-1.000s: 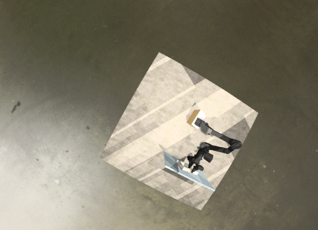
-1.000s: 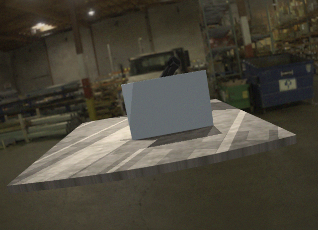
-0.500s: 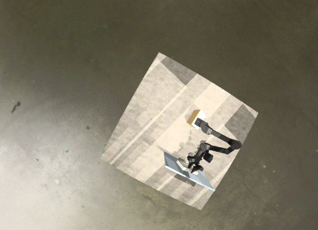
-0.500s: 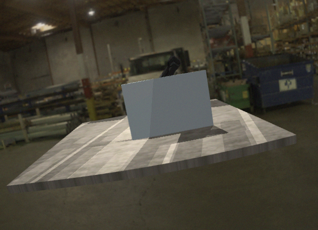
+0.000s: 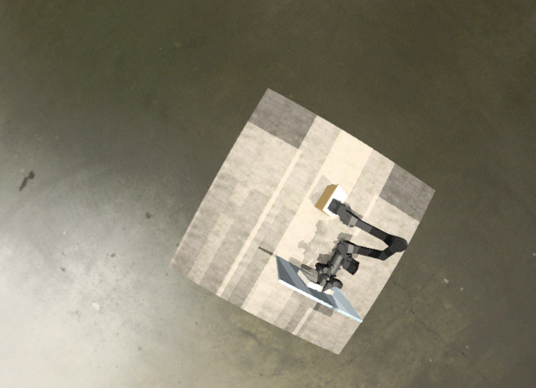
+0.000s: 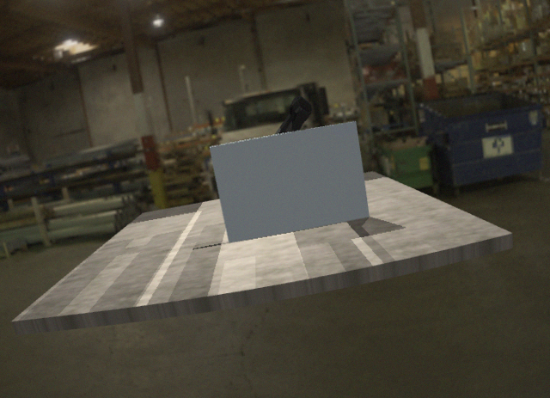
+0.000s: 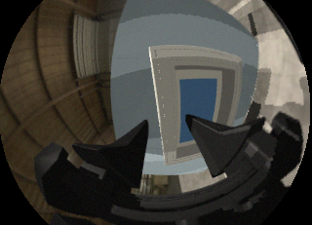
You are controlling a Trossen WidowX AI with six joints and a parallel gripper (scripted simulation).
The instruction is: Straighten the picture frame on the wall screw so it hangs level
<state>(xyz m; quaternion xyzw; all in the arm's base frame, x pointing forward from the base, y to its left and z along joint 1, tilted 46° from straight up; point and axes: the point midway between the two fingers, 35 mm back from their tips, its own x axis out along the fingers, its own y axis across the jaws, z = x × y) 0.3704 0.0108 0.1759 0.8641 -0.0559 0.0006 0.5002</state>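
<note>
Cream rectangular picture frame (image 5: 308,281) (image 7: 168,108) around flat blue, smooth grey-blue wall panel (image 5: 298,287) (image 6: 290,180) (image 7: 134,89), black claw (image 5: 325,284) (image 7: 167,120) spread with wedge-shaped fingers

Layout's basically this: wall panel (image 5: 287,275) (image 6: 290,182) (image 7: 134,40) standing on table (image 5: 242,158) (image 6: 266,273). Picture frame (image 5: 308,281) (image 7: 168,108) on panel's arm-facing side. Block (image 5: 327,198) on table, well apart from panel, under arm's base end. From outside, panel's in front of arm (image 5: 372,232) (image 6: 296,112).

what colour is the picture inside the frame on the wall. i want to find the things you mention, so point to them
Plain blue, inside the pale frame (image 7: 168,103); the wrist view shows it best.
</note>
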